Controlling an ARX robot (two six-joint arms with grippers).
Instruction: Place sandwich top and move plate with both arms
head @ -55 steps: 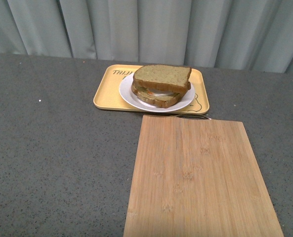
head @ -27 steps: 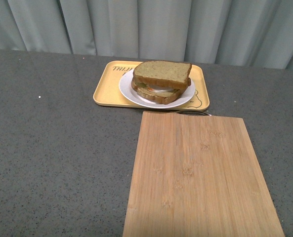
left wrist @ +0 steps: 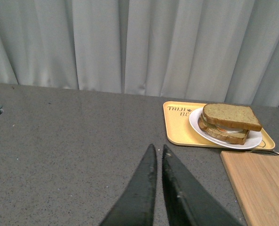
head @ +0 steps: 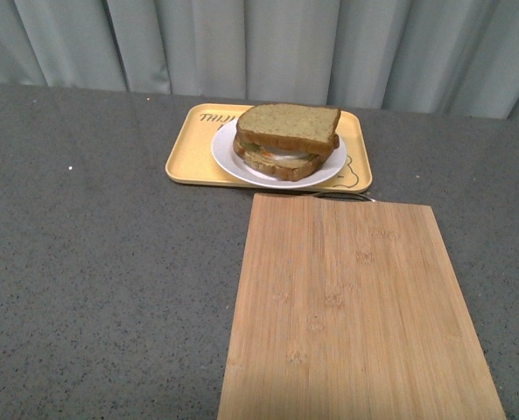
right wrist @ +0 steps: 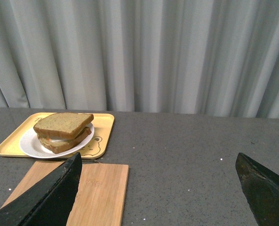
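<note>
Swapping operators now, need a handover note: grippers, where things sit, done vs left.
Left gripper: shut, empty, hanging over bare table away from the food.
Right gripper: wide open, empty, back from the tray.
Sandwich top: already on the stack, sitting slightly askew.
White plate: holds the sandwich and rests on the yellow tray, just beyond the wooden cutting board, which is bare.
Done: top placed; plate sits on the tray.
Left: apparently nothing; neither arm touches anything.
</note>
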